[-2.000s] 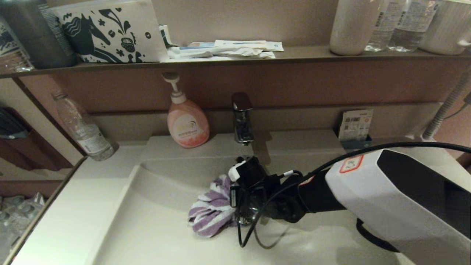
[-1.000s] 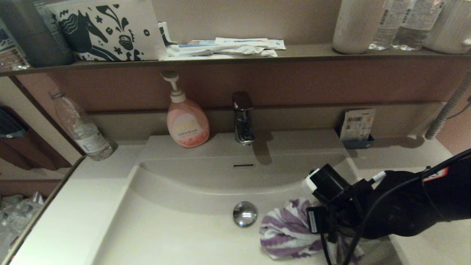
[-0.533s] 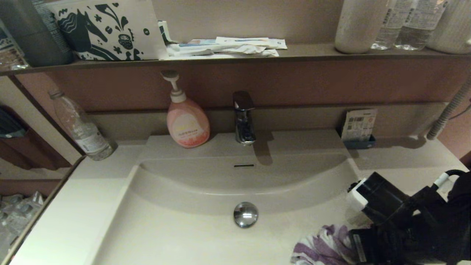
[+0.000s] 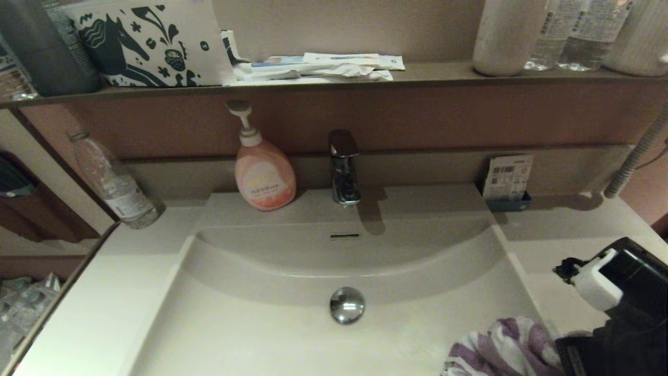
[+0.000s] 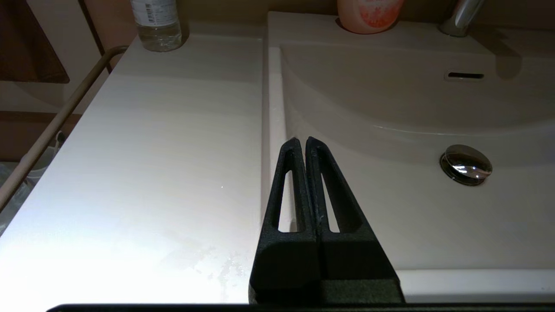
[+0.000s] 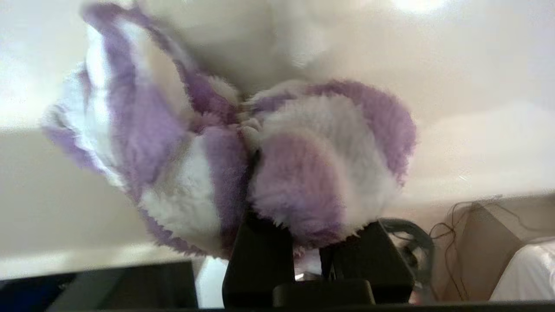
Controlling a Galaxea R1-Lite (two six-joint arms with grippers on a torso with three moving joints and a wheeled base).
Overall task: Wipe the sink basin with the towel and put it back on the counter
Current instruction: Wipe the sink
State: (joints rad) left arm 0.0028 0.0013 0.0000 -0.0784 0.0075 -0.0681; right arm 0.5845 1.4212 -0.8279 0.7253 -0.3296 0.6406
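The beige sink basin (image 4: pixel 261 324) lies open ahead, with its chrome drain plug (image 4: pixel 347 305) and overflow slot (image 4: pixel 344 236) uncovered. The purple and white striped towel (image 4: pixel 501 347) hangs bunched at the basin's near right corner, by the rim. My right gripper (image 4: pixel 556 357) is shut on the towel (image 6: pixel 286 173); its fingertips are buried in the cloth in the right wrist view (image 6: pixel 260 182). The counter (image 4: pixel 563 235) runs to the right of the basin and also to the left (image 5: pixel 151 151). My left gripper (image 5: pixel 302 141) is shut and empty over the basin's left rim.
A pink soap pump bottle (image 4: pixel 263 175) and the faucet (image 4: pixel 344 167) stand behind the basin. A clear water bottle (image 4: pixel 112 183) is at the back left, and a card holder (image 4: pixel 506 180) at the back right. The dark shelf (image 4: pixel 417 77) above carries bottles and packets.
My right gripper has carried the towel from the basin's middle, past the drain, to the near right corner. The drain and overflow slot now show.
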